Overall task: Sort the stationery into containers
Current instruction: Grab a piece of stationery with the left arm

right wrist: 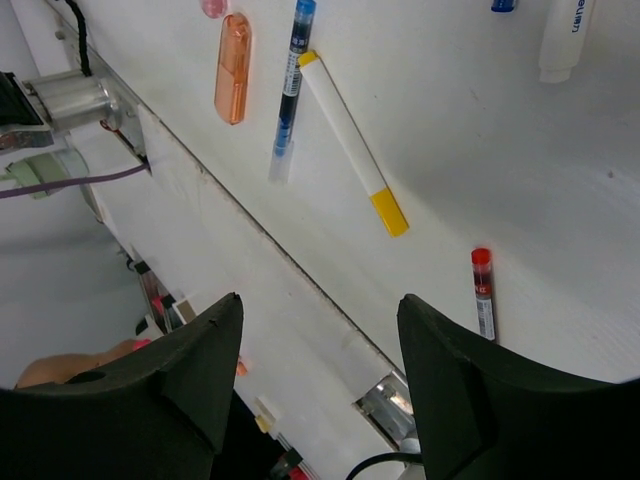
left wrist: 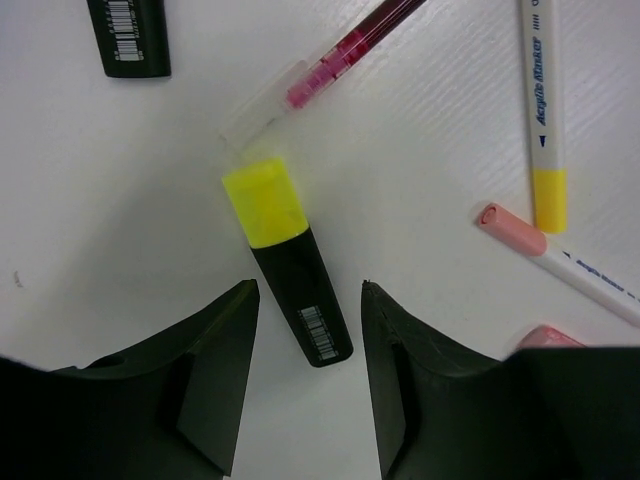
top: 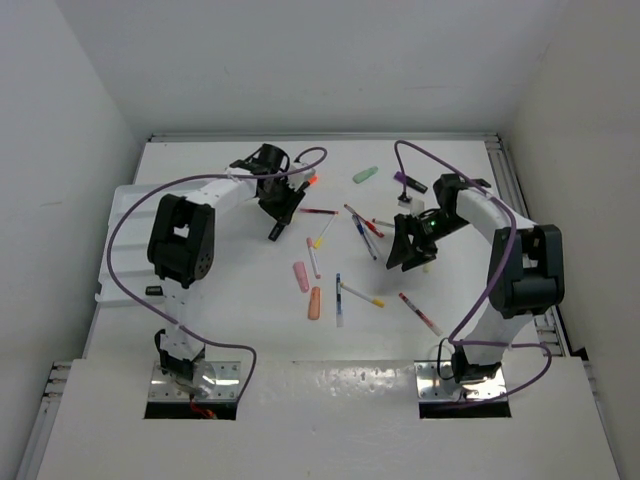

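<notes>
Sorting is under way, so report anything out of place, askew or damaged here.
Nothing looks damaged or spilled. The pens and highlighters lie scattered at all angles on the table, nearly all outside the white tray: simply unsorted.

The white table (top: 250, 300) bears a white tray (top: 122, 270) at its 9 o'clock edge. Toward 12 o'clock lies a green highlighter (top: 365, 175), with a purple highlighter (top: 411, 184) near it on its 3 o'clock side. Around the middle, a pink highlighter (top: 301, 276) and an orange highlighter (top: 314, 303) lie close together. At their 3 o'clock a blue pen (top: 338, 298) lies with one end of a yellow-capped marker (top: 362, 295) against it. A red pen (top: 420, 313) lies toward 5 o'clock.
</notes>
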Robot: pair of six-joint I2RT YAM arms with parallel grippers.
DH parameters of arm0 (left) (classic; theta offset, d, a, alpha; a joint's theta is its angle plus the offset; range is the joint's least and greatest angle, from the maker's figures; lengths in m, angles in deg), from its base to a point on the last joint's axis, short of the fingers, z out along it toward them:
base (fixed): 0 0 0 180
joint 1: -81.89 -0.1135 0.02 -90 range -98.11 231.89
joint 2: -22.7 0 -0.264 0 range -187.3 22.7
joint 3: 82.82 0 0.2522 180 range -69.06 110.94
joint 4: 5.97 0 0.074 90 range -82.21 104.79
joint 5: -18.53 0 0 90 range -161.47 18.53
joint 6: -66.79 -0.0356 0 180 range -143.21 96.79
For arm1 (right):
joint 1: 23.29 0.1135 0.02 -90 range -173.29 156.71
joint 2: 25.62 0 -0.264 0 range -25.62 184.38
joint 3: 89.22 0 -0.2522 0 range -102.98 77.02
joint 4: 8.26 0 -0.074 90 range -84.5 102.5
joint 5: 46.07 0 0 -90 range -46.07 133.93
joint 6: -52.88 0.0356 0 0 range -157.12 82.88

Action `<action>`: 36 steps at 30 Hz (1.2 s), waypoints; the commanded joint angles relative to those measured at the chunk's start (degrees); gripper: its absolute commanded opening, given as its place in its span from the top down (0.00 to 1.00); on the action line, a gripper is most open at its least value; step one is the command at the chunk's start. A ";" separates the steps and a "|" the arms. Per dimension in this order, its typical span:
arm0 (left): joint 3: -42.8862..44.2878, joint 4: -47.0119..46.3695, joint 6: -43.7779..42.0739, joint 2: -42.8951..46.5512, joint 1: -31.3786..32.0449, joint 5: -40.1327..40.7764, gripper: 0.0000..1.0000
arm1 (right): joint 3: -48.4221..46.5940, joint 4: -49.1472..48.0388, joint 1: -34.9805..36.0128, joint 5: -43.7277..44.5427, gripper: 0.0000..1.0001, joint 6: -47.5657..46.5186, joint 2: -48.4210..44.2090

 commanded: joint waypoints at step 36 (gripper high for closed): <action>-10.35 -3.30 -4.88 7.22 -2.46 -4.20 0.91 | 1.17 2.67 -16.30 -2.37 0.23 -9.68 -17.47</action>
